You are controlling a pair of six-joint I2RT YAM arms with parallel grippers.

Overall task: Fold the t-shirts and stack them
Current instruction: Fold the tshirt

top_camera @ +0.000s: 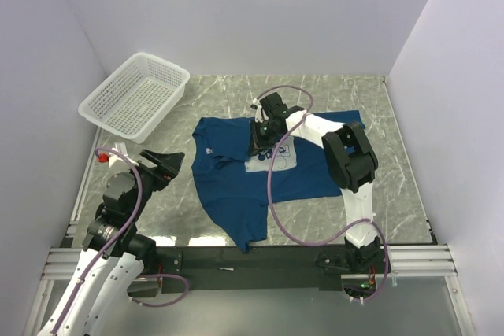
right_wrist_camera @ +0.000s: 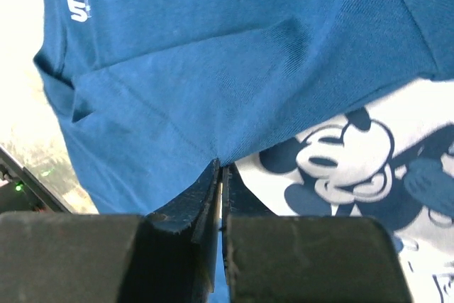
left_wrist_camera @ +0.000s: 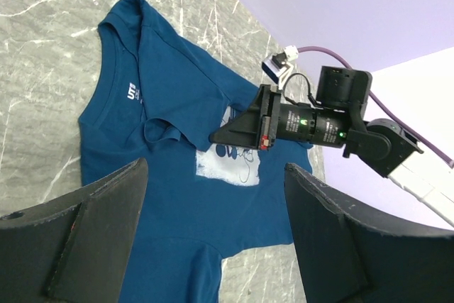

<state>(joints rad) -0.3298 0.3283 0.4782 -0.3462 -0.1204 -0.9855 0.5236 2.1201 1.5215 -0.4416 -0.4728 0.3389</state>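
where the shirt lies: shirt (top_camera: 236, 186) is spread front-up across the middle of the table (top_camera: 378, 116); collar (left_wrist_camera: 106, 47) points toward the left arm's side, hem toward the right wall, one sleeve toward the arm bases; the far sleeve is already folded in over the chest
right gripper: right gripper (right_wrist_camera: 220, 175) reaches over the chest with its fingers clenched on a small pinch of shirt fabric, just beside the collar-side edge of the print (right_wrist_camera: 355, 168); the cloth puckers into a short ridge running to the tips, so the hold looks to have caught at least the top layer
why there: a grip at the edge of the folded-in sleeve, over the chest, reads as a tug to smooth or shift the shirt, not a fold itself; that is a guess
left gripper: left gripper (top_camera: 169, 161) has its fingers released and wide, nothing between them; it hovers over bare table near the collar end, angled toward the shirt, probably so it can take the collar or near sleeve once the cloth lies flat
basket: basket (top_camera: 134, 96) sits at the far left corner, well apart from the shirt and out of both arms' way
cable: right arm's purple cable (top_camera: 272, 186) loops low over the shirt
progress: early; flattening seems the step in hand
risk: pulling from one small pinch may bunch the chest instead of spreading it; the cable could drag the cloth
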